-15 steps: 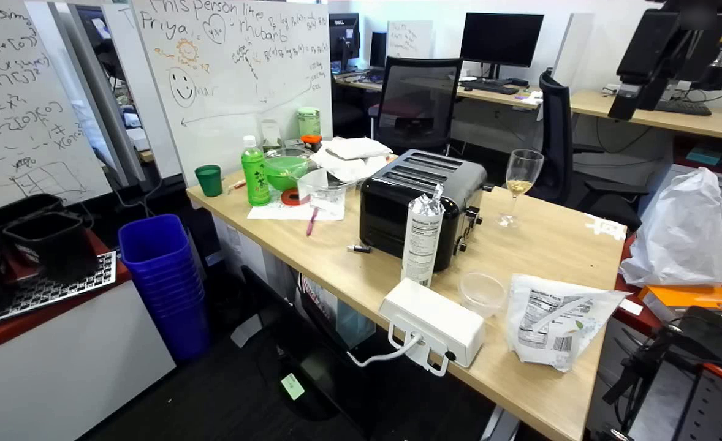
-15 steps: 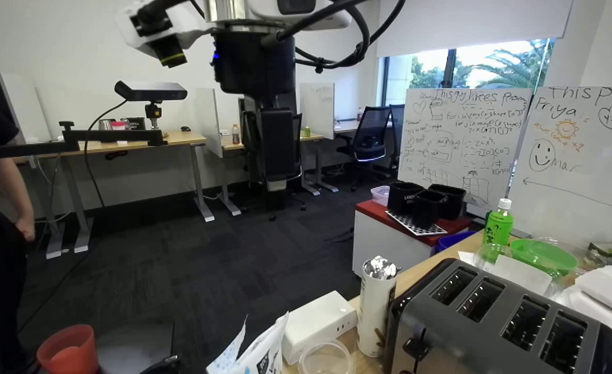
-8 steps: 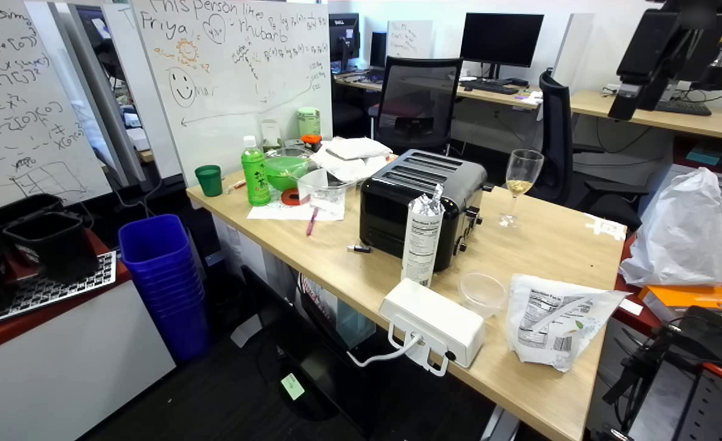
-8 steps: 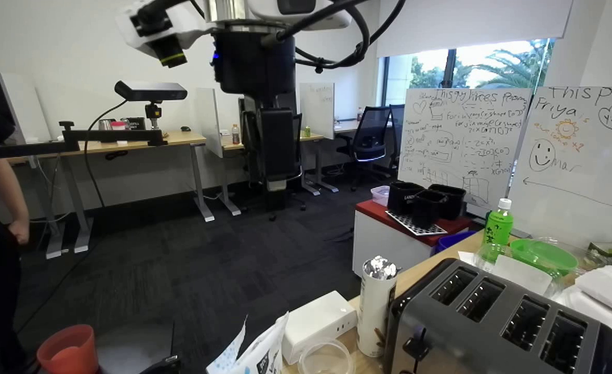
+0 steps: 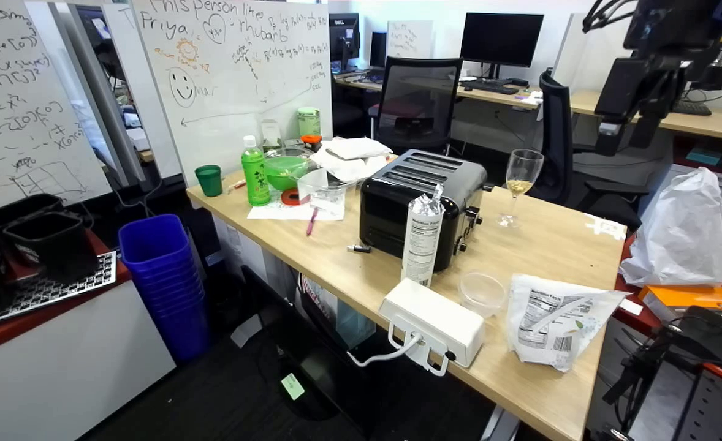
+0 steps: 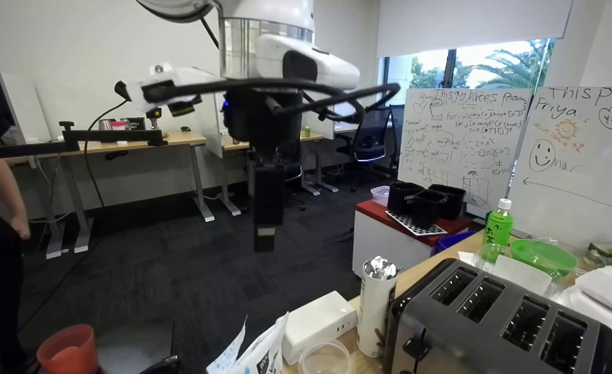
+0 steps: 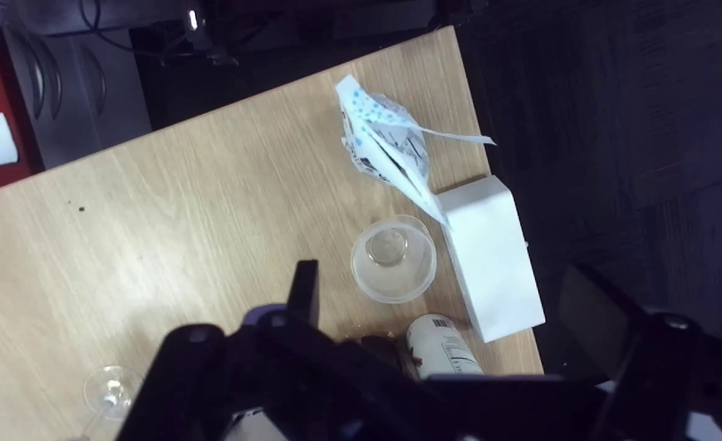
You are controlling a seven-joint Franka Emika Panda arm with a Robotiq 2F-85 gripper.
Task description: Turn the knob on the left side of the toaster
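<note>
The black-and-silver toaster (image 5: 385,211) stands on the table in an exterior view, and its slotted top shows large at the lower right of an exterior view (image 6: 472,337). Its control face has black levers and a round knob (image 5: 461,247) low at the end near the foil-topped tube. In an exterior view the face is partly cut off by the lower edge. My gripper (image 5: 627,135) is in the air, well apart from the toaster; it also hangs over the floor side in an exterior view (image 6: 264,239). In the wrist view its fingers (image 7: 440,275) are wide apart with nothing held. The toaster is mostly hidden there.
A tall white foil-topped tube (image 5: 422,245) stands close against the toaster's end. A white box (image 5: 434,318), a clear bowl (image 5: 482,294) and a white bag (image 5: 557,324) are nearby. A wine glass (image 5: 523,174) stands beyond the control face.
Over the last half second my gripper and arm have come down in both exterior views, with a slight shift left in an exterior view. The toaster and table items have not moved.
</note>
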